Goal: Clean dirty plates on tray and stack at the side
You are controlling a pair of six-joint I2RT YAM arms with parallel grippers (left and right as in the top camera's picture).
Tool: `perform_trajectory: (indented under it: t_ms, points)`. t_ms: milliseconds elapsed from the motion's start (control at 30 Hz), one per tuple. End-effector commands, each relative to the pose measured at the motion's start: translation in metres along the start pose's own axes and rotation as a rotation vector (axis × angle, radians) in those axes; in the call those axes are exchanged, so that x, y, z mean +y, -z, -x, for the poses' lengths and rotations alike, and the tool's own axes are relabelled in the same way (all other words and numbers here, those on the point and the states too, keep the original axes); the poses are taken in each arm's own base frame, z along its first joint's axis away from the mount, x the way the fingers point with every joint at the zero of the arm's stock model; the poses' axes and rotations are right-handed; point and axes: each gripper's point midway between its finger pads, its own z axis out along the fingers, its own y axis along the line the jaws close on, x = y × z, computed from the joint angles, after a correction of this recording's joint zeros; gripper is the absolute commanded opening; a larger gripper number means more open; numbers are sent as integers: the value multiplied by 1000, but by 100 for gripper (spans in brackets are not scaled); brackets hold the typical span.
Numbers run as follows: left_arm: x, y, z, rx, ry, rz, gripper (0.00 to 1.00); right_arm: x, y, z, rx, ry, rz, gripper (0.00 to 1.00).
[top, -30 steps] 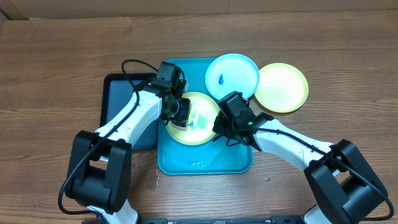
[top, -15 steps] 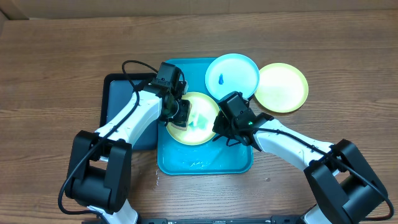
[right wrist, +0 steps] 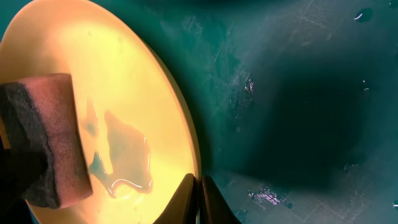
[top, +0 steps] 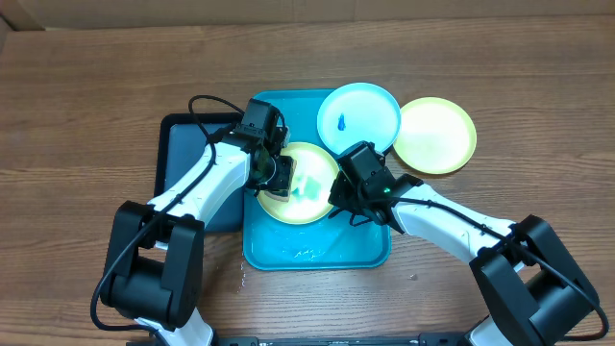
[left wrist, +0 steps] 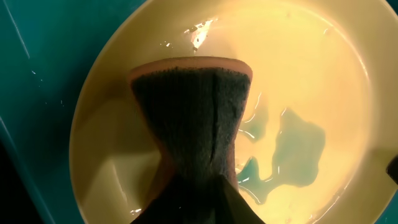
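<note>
A yellow-green plate [top: 306, 183] lies in the turquoise tray [top: 317, 252] and holds a pool of blue-green water [left wrist: 298, 149]. My left gripper [top: 279, 173] is shut on a sponge [left wrist: 193, 118] that presses on this plate's left half; the sponge also shows in the right wrist view [right wrist: 46, 137]. My right gripper [top: 338, 197] is shut on the plate's right rim [right wrist: 189, 149]. A light blue plate [top: 358, 117] with a blue smudge overlaps the tray's far right corner. A second yellow-green plate [top: 435, 135] lies on the table to its right.
A black tray [top: 183, 159] lies left of the turquoise tray, partly under my left arm. Water spots the turquoise tray's floor [right wrist: 267, 196]. The wooden table [top: 86, 106] runs all round.
</note>
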Motion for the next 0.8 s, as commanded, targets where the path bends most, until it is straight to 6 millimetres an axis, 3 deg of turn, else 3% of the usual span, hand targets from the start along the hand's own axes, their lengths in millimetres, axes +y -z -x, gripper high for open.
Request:
perform_trajectory:
  t_ms: [0,333,400,433,600,700,767]
  points:
    - [0,-5,-7,19,-25,8,20,-2,-3,-5,13,10,-1,4]
    - [2,-12,-11,13,-25,7,20,-1,-3,-5,13,10,-1,4]
    - [2,-15,-10,3,-26,5,13,-1,-3,-5,13,10,-1,4]
    - [3,-16,-11,-1,-27,4,4,-1,-3,-5,13,10,-1,4]
    - [5,-24,-18,5,-26,2,4,-1,-3,-5,13,10,-1,4]
    - [-12,-23,-22,26,-25,-94,4,-1,-3,-5,13,10,0,4]
    - [-35,-19,-25,43,-26,-231,4,-1,-3,-4,12,10,1,4]
